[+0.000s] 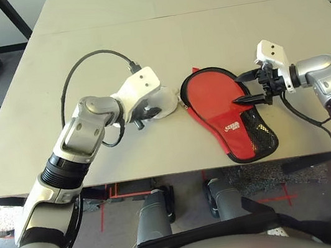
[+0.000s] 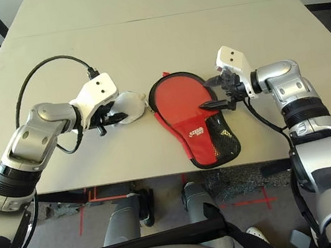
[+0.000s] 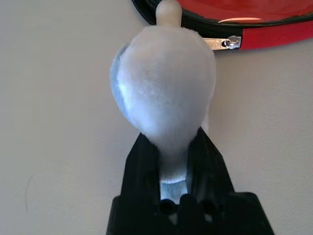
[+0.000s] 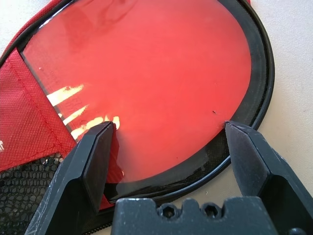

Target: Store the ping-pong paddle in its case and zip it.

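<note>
Paddle point(image 4: 146, 83) lies inside the open case point(image 1: 232, 127) on the desk point(image 1: 202, 36), its glossy red rubber face showing through its clear window. I judge it light and stiff, and the rubber probably grippy, so it needs little more than a nudge deeper. The case is soft fabric and will likely shift or bunch when the zip is pulled, so one side wants pinning down. The metal zipper pull point(image 3: 222, 43) is small and flat, the place to pinch. The right gripper point(image 4: 171, 128) hangs wide open over the paddle face, holding nothing. The left gripper point(image 3: 173, 147) is closed on a pale fuzzy plush point(image 3: 164, 83) just beside the zipper pull.
</note>
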